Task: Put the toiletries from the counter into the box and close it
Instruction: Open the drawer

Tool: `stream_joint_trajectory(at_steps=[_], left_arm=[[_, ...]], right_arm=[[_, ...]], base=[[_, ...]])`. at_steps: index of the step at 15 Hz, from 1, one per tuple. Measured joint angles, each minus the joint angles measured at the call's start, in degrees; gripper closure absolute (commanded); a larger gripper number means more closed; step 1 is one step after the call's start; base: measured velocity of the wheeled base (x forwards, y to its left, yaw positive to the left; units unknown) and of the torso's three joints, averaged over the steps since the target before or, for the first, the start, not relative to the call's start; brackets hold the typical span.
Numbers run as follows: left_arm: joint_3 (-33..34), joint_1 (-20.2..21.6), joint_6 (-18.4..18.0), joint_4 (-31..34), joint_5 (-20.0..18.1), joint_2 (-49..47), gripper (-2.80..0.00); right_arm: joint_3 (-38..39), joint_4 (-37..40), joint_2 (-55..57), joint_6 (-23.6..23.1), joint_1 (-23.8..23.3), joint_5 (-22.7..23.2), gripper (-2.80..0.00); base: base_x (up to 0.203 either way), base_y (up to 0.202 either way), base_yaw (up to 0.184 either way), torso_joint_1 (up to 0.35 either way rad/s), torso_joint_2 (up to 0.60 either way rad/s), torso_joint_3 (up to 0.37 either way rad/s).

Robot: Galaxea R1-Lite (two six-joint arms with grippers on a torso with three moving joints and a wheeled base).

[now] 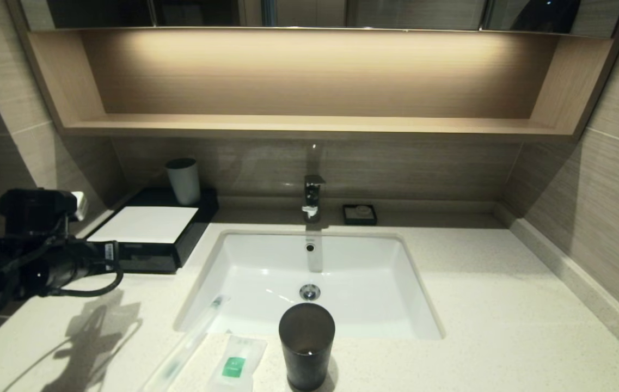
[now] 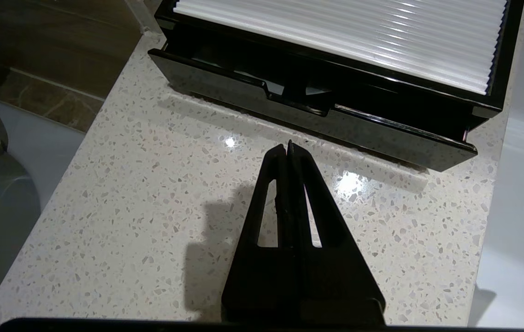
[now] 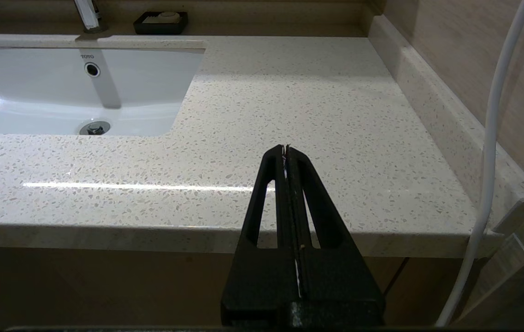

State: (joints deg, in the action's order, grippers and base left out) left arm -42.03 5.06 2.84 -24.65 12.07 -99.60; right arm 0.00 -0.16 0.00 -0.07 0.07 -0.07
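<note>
The left gripper [image 2: 288,146] has its black fingers pressed together with nothing between them, and hangs over the pale cream speckled stone counter [image 2: 160,193], its tips just short of the drawer front of the flat black rectangular box with the white ribbed top panel [image 2: 317,69]; that notched drawer front [image 2: 317,117] stands pulled out a little from the box body; in the head view the left arm reaches in from the left edge, beside the box [image 1: 148,231] at the counter's back left; a pale cup [image 1: 183,181] stands on the box's far end. The right gripper [image 3: 285,150] is likewise closed and empty, parked off the front edge of the counter on the right. The long slim toothbrush in clear plastic wrap [image 1: 189,340] lies slanted on the front rim of the white rectangular sink basin [image 1: 358,277], its upper end over the bowl; the small white sachet with a green square label [image 1: 237,362] lies just beside it; the dark smoky tumbler [image 1: 306,345] stands upright next to the sachet; a small black square soap dish [image 1: 360,214] sits beside the chrome tap [image 1: 312,197].
</note>
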Motion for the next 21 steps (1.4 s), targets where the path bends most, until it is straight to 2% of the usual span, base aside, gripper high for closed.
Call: stream_joint_trajectory(at_steps=[6,16,21], left_arm=[[0.0,0.0,1.4,-0.1,-0.2,-3.2,0.0],[-2.2,0.1,2.1,-4.1,-0.2,-8.4,0.0],[-4.8,1.7,1.7,-4.0,-0.2,-9.9,0.0]], right_arm=[[0.0,0.0,0.0,0.0,0.0,0.0,0.0],[0.0,0.0,0.0,0.0,0.0,0.0,0.0],[0.0,0.0,0.0,0.0,0.0,0.0,0.0]], base=[[0.0,0.0,0.0,0.0,0.0,0.0],[0.0,0.0,0.0,0.0,0.0,0.0],[0.0,0.0,0.0,0.0,0.0,0.0]])
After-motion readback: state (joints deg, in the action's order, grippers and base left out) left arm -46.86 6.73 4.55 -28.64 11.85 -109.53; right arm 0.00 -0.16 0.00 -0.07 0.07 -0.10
